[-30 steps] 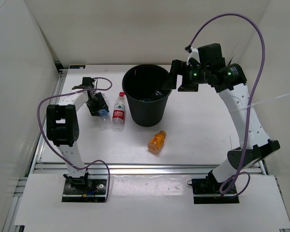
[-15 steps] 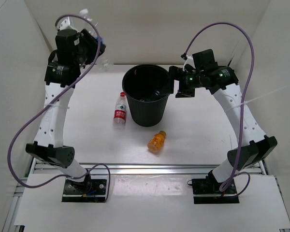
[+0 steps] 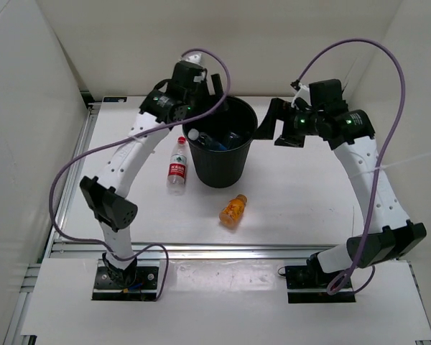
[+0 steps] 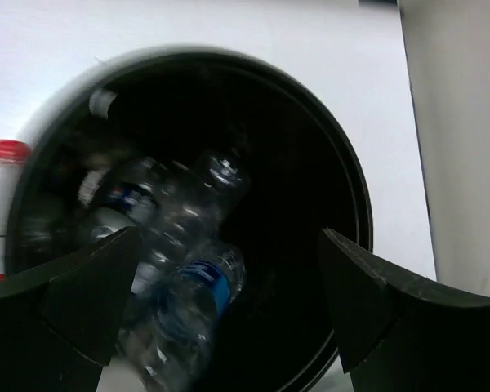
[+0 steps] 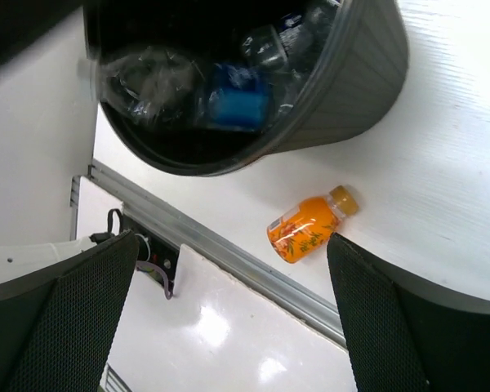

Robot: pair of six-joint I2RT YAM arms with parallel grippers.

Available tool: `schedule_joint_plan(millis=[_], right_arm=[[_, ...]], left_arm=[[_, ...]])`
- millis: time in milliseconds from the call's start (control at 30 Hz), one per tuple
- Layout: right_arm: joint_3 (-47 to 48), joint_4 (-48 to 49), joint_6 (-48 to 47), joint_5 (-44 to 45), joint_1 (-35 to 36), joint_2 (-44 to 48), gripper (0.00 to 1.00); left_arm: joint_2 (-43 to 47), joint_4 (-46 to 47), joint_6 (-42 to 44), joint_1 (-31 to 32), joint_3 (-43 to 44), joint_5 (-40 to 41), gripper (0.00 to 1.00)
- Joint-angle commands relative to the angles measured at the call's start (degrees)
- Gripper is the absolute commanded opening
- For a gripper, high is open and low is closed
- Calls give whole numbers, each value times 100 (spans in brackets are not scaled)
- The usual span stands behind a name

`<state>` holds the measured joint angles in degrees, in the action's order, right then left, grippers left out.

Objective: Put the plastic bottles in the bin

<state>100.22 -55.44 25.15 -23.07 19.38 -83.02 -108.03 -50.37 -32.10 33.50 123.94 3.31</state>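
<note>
A second ago my left gripper (image 3: 210, 86) was clamped on a clear bottle down on the table (image 3: 302, 194), beside the red-labelled bottle (image 3: 177, 167). Now it hangs over the back-left rim of the bin (image 3: 219, 171) with its jaws swung wide and nothing between them. In the left wrist view a clear bottle with a blue label (image 4: 192, 302) sits blurred in the bin's mouth just below the fingers (image 4: 90, 302). I take it for the one I let go, still dropping onto the other clear bottles heaped inside; I cannot count those for certain.

So that bottle is as good as delivered. The red-labelled bottle lies untouched on the table just left of the bin, cap pointing away from me. The orange bottle (image 3: 233, 209) lies on its side in front of the bin, a little to its right, well apart from both arms.

My right gripper (image 3: 271, 123) hovers by the bin's right rim, jaws wide, carrying nothing. Two bottles remain to fetch, and the orange one suits the right arm.
</note>
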Motion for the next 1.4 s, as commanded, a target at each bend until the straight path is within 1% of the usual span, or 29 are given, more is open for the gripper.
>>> schedule_joint_plan(millis=[0,33,67,100,133,167,200,233,267,300,333,367,400,433,467,567,600,700,900,1000,1100,1267,1367], right_arm=[[-231,217,-36,-92,-223,391,100],[-423,279,-36,-92,-224,462,100],[-529,279,33,-92,-293,523,100],[-704,349,86,-92,-364,628,100],[-776,350,87,-92,-364,629,100],[-829,411,87,-153,-425,690,100],[-829,411,139,-154,-426,691,100],[-881,411,140,-206,-496,691,100],[-882,411,140,-268,-496,691,100],[-882,411,140,-268,-496,691,100],[-882,411,140,-268,-548,691,100],[-882,411,140,-329,-549,691,100],[-882,411,140,-330,-549,691,100],[-830,411,140,-391,-549,691,100],[-829,411,140,-391,-549,691,100],[-882,411,140,-531,-549,691,100],[-882,411,140,-532,-549,691,100],[-882,411,140,-689,-549,691,100],[-829,358,78,-690,-549,691,100],[-943,288,78,-690,-654,691,100],[-1092,288,78,-752,-724,691,100],[-1093,227,131,-936,-997,638,100],[-1093,227,192,-998,-1067,638,100]], left_arm=[[1326,139,142,-326,170,1099,100],[1902,315,142,-387,-182,1423,100],[2221,517,55,-527,-621,2079,100],[2520,1007,2,-624,-1661,2234,100],[2959,1203,2,-764,-2167,2183,100],[3059,1266,2,-1175,-2555,1956,100],[3060,1266,-94,-1414,-3098,1275,100],[3060,1266,-95,-1642,-3330,825,100],[3007,1266,-217,-2097,-3567,420,100],[3007,1266,-340,-2336,-4092,-263,100],[3007,1440,-437,-2582,-4402,-635,100],[3007,1929,-507,-3107,-4701,-1570,100],[3007,2134,-569,-3286,-4956,-1579,100],[2902,2276,-570,-3401,-5237,-2006,100],[2806,2364,-483,-3455,-5301,-2079,100],[2113,2637,-150,-3525,-5301,-2562,100],[1658,2638,-43,-3525,-5301,-2720,100],[997,2638,98,-3596,-5152,-3081,100],[371,2761,239,-3596,-4678,-3478,100],[-32,2761,125,-3543,-4563,-3478,100],[-297,2761,125,-3543,-4397,-3749,100],[-754,2761,125,-3490,-4343,-3952,100],[-868,2761,186,-3490,-4343,-3952,100]])
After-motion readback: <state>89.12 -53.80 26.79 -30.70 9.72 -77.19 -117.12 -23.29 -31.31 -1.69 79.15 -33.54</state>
